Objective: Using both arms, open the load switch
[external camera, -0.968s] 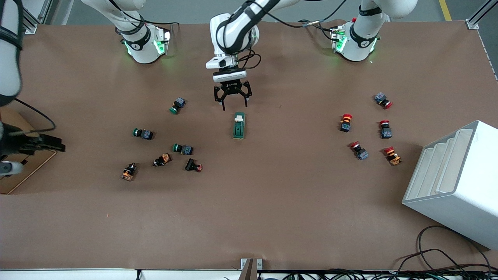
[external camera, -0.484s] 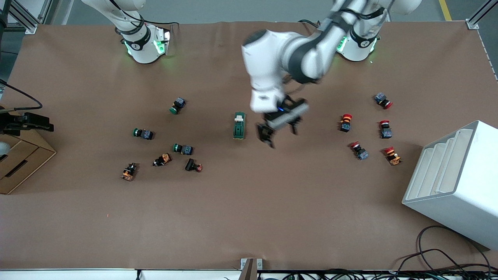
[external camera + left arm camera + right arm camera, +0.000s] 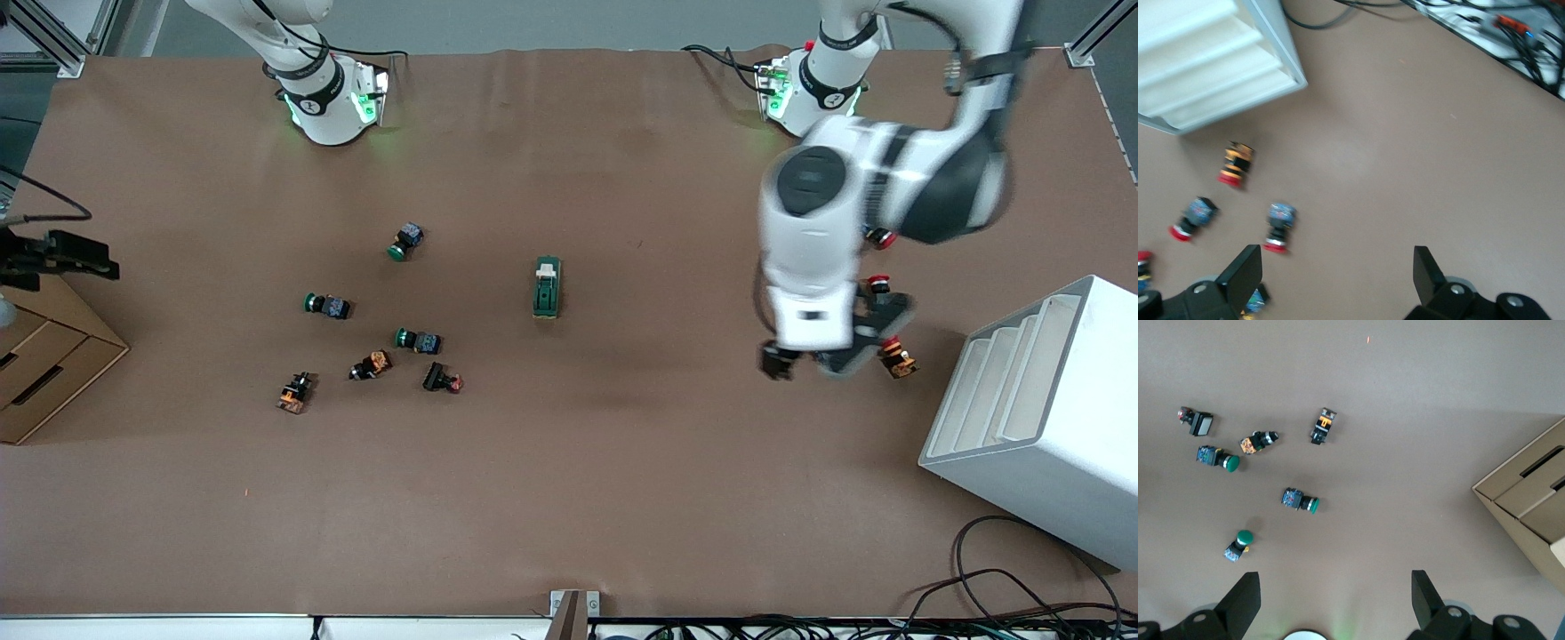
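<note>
While the load switch (image 3: 547, 287) lies untouched at mid-frame on the table (image 3: 622, 462), the left gripper (image 3: 813, 363) over the red buttons and the right gripper (image 3: 1331, 600) at frame's left edge hang with fingers spread, both drawing back from it.

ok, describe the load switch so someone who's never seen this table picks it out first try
Start at the brown table and look at its middle, between the cluster of green-capped push buttons toward the right arm's end and the red-capped push buttons toward the left arm's end. The dark-green oblong load switch lies there alone. Unlike the round-capped buttons, it is longer, with a white lever piece on top.
</note>
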Controlling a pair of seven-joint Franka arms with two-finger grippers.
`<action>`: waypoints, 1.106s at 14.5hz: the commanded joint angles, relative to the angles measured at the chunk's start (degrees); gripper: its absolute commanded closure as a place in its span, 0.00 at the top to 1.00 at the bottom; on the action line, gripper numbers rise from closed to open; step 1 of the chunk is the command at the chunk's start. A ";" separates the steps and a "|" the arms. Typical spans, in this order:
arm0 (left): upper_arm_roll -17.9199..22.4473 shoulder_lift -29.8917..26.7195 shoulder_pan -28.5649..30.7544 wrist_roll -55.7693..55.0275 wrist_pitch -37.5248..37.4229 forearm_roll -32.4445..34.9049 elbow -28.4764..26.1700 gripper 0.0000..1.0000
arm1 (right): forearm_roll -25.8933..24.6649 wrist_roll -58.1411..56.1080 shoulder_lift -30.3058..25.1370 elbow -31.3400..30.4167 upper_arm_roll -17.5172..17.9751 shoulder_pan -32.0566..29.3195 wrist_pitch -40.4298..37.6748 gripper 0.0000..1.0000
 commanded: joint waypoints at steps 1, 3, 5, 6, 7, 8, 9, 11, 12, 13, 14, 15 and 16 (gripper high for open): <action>-0.46 0.28 4.97 10.65 -8.53 -4.36 5.77 1.00 | 1.04 0.32 -4.00 -2.45 -5.34 4.36 -1.99 1.00; -1.41 -1.81 11.20 17.25 -9.60 -6.47 5.34 1.00 | 1.13 0.41 -5.58 -4.56 -5.71 5.06 -2.08 1.00; -1.96 -4.71 15.87 28.47 -15.27 -11.20 5.94 1.00 | 1.13 0.75 -8.82 -5.89 -5.27 5.33 -3.04 1.00; -1.25 -6.64 16.50 32.45 -17.23 -11.75 6.04 1.00 | 1.13 1.37 -9.10 -5.89 -5.36 5.85 -3.49 1.00; -0.12 -8.40 17.46 36.23 -18.38 -12.19 6.04 1.00 | 1.13 1.55 -9.28 -5.98 -5.79 5.95 -4.01 1.00; -0.02 -9.46 18.69 40.01 -19.26 -12.80 6.04 1.00 | 1.13 1.55 -9.63 -5.98 -6.58 5.86 -4.71 1.00; -0.02 -10.69 21.14 44.75 -20.32 -14.98 6.04 1.00 | 1.22 1.64 -10.07 -6.41 -7.81 5.95 -4.98 1.00; 1.90 -12.36 24.75 53.37 -21.73 -20.87 5.78 1.00 | 2.71 1.55 -11.99 -7.99 -9.30 6.21 -4.99 1.00; 3.74 -13.16 24.77 56.89 -22.34 -21.50 5.69 1.00 | 3.24 1.55 -13.75 -9.65 -10.10 6.65 -4.90 1.00; 4.02 -13.69 24.77 60.93 -23.05 -21.51 5.60 1.00 | 3.24 1.55 -14.98 -10.71 -10.37 7.35 -4.64 1.00; 4.46 -14.65 24.77 64.27 -23.92 -21.51 5.43 1.00 | 3.24 1.46 -15.34 -11.25 -10.37 7.35 -4.37 1.00; 4.73 -15.53 24.77 65.44 -24.19 -21.60 5.08 1.00 | 3.16 1.55 -15.26 -11.34 -10.28 7.62 -4.28 1.00; 5.08 -16.41 24.59 65.54 -25.41 -21.60 5.07 1.00 | 3.16 1.55 -15.34 -11.43 -10.19 7.71 -4.28 1.00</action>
